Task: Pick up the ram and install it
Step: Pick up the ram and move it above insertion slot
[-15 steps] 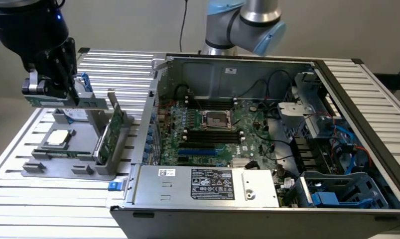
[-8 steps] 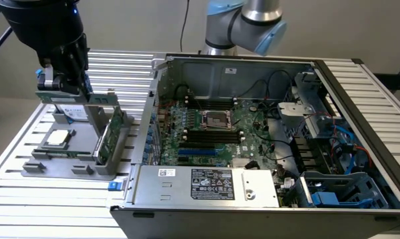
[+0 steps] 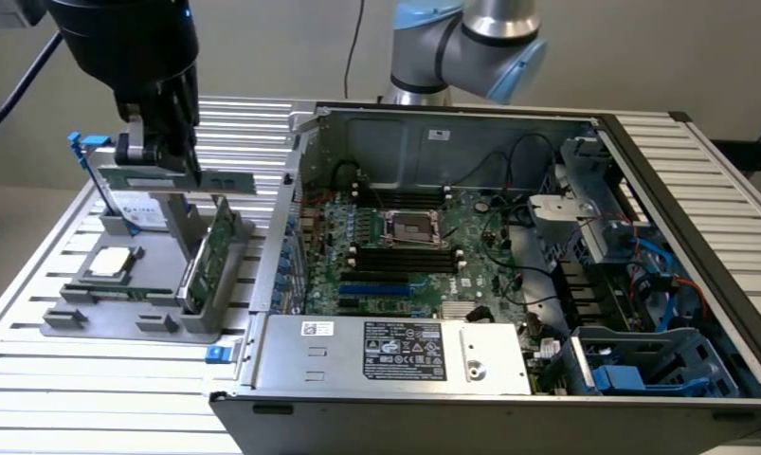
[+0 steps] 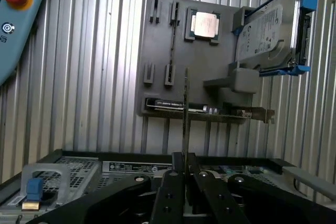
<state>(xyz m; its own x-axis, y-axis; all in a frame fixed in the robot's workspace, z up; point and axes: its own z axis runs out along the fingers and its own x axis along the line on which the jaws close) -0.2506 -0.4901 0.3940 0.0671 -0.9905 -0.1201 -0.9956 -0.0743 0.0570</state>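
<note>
We see the pincer (image 3: pixel 153 163) clamped shut on the ram (image 3: pixel 226 179), its 2 fingers (image 4: pixel 169 192) pressed against the flat faces of the thin green stick with no gap showing between them and the board. The ram is gripped near its middle and held level in the air, so 1 end juts out on each side of the pincer in the exterior view, while from the wrist it appears edge-on as a thin dark line running straight out from the fingertips. Below the pincer sits the grey holder (image 3: pixel 96 322) on the slatted metal table (image 3: pixel 51 398). On that holder, under the held ram, stand a silver hard drive (image 3: pixel 134 213) with blue rails and a broader green expansion card (image 3: pixel 210 254) set on edge, and 1 processor chip (image 3: pixel 111 263) lies flat near them. Off to the exterior view's right of the pincer, well apart from it, the computer case (image 3: pixel 456 142) lies open with its motherboard (image 3: pixel 412 275) exposed.
</note>
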